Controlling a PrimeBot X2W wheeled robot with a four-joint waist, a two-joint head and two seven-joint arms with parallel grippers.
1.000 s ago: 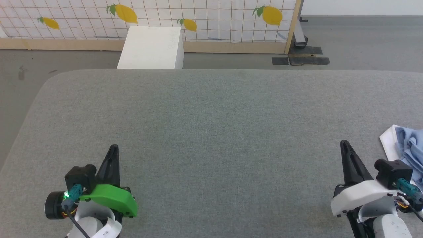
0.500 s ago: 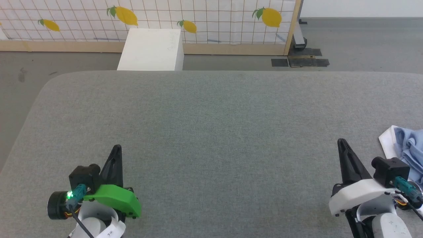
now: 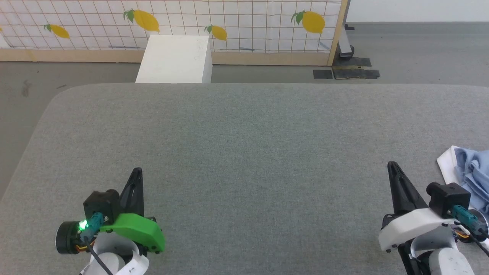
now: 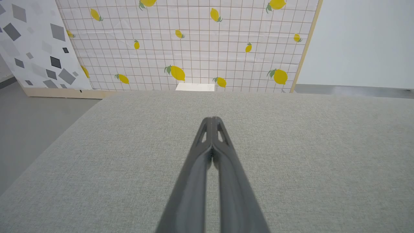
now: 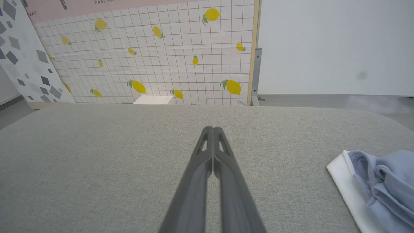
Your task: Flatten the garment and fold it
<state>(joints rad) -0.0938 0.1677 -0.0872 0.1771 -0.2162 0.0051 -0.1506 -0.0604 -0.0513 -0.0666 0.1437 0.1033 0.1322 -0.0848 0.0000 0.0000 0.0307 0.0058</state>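
Note:
The garment (image 3: 470, 172) is a crumpled light blue T-shirt with a white panel along its left edge, lying at the right edge of the grey table, partly cut off by the frame. In the right wrist view the garment (image 5: 378, 184) lies to the lower right. My right gripper (image 3: 393, 168) (image 5: 212, 129) is shut and empty, just left of the garment and apart from it. My left gripper (image 3: 136, 172) (image 4: 212, 120) is shut with nothing in it, well above the table at the near left.
The grey fabric-covered table (image 3: 244, 141) spreads wide between the grippers. Beyond its far edge a white box (image 3: 174, 59) stands on the floor before a lemon-patterned screen (image 3: 229, 19). Black mats (image 3: 349, 70) lie on the floor at the far right.
The head camera has tilted slightly, shifting the scene down. Both grippers stay shut and nearly where they were; the garment lies unmoved.

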